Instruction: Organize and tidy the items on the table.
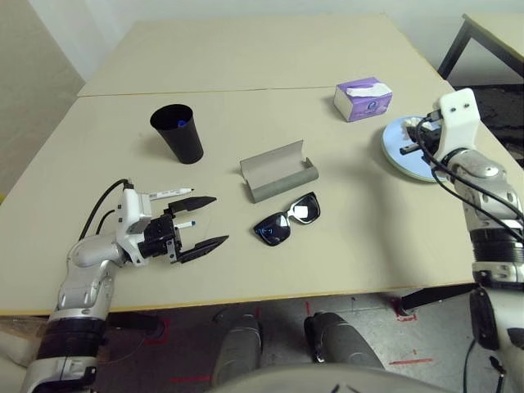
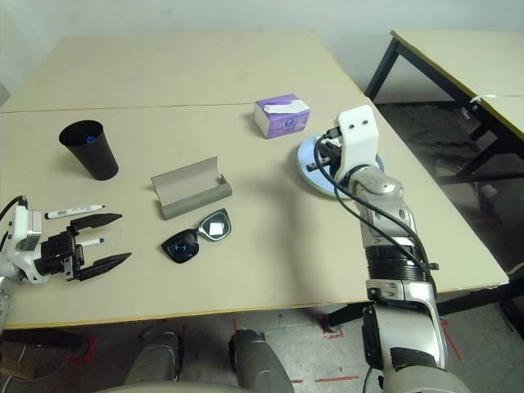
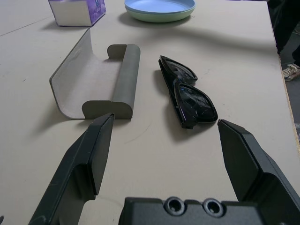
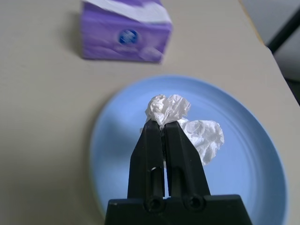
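My left gripper [image 1: 219,219] rests open near the table's [image 1: 246,49] front left corner, its jaws pointing toward the black sunglasses [image 1: 286,219] and the open grey glasses case [image 1: 278,172]. A white marker with a black cap [image 1: 168,194] lies just behind it. A second marker with a blue tip [image 1: 187,223] lies between its fingers, untouched. The black cup [image 1: 178,133] stands upright behind them, with something blue inside. At the right, my right gripper [image 4: 163,123] is shut on the crumpled white tissue [image 4: 166,107], over the blue plate [image 4: 243,187], which is stacked on a green plate [image 3: 140,16].
A purple tissue box [image 1: 363,98] stands just behind the plates, near the right edge. A seam [image 1: 246,90] crosses the table behind the cup. A dark-legged table [image 2: 458,49] stands off to the right. Bare tabletop lies between the sunglasses and the plates.
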Motion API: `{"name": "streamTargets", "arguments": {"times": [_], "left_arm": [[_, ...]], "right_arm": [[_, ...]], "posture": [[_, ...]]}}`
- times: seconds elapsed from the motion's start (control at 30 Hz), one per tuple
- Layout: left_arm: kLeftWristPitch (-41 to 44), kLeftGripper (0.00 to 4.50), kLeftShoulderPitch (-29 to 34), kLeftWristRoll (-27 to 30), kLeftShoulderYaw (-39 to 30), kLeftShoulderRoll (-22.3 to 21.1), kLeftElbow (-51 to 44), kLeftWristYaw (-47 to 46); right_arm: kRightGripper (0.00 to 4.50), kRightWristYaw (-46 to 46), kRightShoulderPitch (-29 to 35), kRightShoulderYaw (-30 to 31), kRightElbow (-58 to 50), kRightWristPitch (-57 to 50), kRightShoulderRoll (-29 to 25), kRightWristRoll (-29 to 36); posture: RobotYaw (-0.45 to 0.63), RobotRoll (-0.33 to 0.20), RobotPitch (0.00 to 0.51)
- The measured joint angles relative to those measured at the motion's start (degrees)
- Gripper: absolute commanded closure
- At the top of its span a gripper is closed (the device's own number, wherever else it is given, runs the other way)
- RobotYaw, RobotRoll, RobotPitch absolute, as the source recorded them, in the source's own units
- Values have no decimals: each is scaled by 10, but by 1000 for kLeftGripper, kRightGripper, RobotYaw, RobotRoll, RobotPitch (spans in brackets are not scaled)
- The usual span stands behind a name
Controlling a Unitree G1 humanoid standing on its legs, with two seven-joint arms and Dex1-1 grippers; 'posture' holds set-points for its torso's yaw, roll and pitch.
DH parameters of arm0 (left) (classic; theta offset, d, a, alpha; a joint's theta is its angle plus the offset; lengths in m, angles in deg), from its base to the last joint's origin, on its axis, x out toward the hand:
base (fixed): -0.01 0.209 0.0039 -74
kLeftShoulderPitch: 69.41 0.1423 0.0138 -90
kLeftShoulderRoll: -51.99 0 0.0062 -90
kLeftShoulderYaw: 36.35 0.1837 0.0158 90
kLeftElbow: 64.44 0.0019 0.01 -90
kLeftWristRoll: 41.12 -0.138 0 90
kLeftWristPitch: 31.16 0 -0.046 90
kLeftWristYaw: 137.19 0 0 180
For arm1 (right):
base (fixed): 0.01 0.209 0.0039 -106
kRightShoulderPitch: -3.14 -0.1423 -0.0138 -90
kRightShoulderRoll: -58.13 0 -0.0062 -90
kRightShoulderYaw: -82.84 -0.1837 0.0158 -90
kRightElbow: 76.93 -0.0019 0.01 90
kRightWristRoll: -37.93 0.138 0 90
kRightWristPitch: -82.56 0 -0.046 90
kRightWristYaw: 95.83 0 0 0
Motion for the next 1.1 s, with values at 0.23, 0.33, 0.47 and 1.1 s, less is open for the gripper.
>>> {"name": "streamTargets", "arguments": {"times": [0.23, 0.33, 0.47, 1.1], "left_arm": [[0, 0, 10, 0, 0, 0, -2, -5], [0, 0, 10, 0, 0, 0, -2, -5], [0, 0, 10, 0, 0, 0, -3, -6], [24, 0, -9, 15, -3, -33, -14, 21]], "right_arm": [[2378, -5, -15, -1, 8, 0, 4, 0], [1318, -5, -15, -1, 8, -1, 3, 0], [13, -4, -7, -2, -2, -8, -9, 0], [13, 113, 115, -11, -412, -287, -83, 118]], "posture": [[-31, 0, 114], [-39, 0, 112], [-51, 0, 109], [-79, 0, 120]]}}
